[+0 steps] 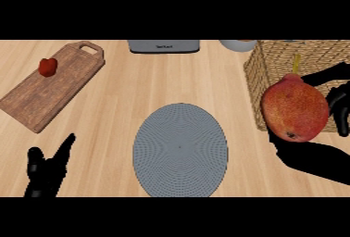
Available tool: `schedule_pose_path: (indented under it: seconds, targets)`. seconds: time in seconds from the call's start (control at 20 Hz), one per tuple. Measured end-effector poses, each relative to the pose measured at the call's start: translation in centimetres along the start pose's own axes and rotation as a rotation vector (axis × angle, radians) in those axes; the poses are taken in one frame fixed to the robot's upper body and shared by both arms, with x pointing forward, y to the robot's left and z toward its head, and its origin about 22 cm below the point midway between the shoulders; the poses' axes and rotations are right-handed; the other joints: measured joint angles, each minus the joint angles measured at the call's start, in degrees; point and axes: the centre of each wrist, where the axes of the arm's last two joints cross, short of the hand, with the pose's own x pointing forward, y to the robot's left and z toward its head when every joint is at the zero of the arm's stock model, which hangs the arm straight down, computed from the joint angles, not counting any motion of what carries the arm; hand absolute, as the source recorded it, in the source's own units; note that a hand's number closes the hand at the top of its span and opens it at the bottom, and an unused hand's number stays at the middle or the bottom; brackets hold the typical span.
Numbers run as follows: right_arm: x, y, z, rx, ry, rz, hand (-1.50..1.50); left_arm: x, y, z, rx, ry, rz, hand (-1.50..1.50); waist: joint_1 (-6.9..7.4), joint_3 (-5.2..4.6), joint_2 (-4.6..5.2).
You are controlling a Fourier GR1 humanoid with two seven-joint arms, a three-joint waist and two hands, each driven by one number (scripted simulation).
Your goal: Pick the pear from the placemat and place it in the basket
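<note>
A large red-orange pear (295, 109) with a yellow stem is held up at the right, in front of the wicker basket (270, 55). My right hand (321, 157) is curled round the pear from below and behind, its fingers (338, 104) showing at the fruit's right side. The fruit overlaps the basket's near left wall in the view. The grey oval placemat (180, 150) lies in the middle of the counter with nothing on it. My left hand (46, 169) rests open at the lower left, fingers up.
A wooden cutting board (48, 92) lies at the upper left with a small red fruit (47, 67) on it. A grey appliance (164, 46) and a pale bowl (238, 45) stand at the back edge.
</note>
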Motion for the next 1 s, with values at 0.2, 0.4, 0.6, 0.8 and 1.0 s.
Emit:
schedule_pose_path:
  seconds: [0.2, 0.4, 0.6, 0.8, 1.0]
  targets:
    - [0.1, -3.3, -2.8, -0.065, 0.028, -0.006, 1.50, 0.2, -0.5, -0.2, 0.001, 0.001, -0.002, 0.00, 0.24, -0.01, 0.07]
    - [0.3, -5.6, -6.1, -0.089, 0.064, 0.002, 1.50, 0.2, -0.9, -0.5, -0.003, -0.004, 0.000, 0.00, 0.59, 0.04, 0.11]
    - [-0.8, -7.2, -8.6, -0.097, 0.113, 0.029, 1.50, 0.5, -0.9, -0.6, -0.001, 0.007, -0.005, 0.00, 0.78, -0.04, 0.19]
    - [-2.7, -8.1, -11.3, -0.092, 0.140, 0.085, 1.50, 0.4, -0.7, -0.6, -0.011, -0.005, -0.005, 0.00, 1.02, 0.00, 0.26]
    - [-5.1, -8.1, -13.9, -0.088, 0.154, 0.097, 1.50, 0.5, -1.3, -0.6, 0.001, -0.007, -0.015, 0.00, 1.21, -0.03, 0.35]
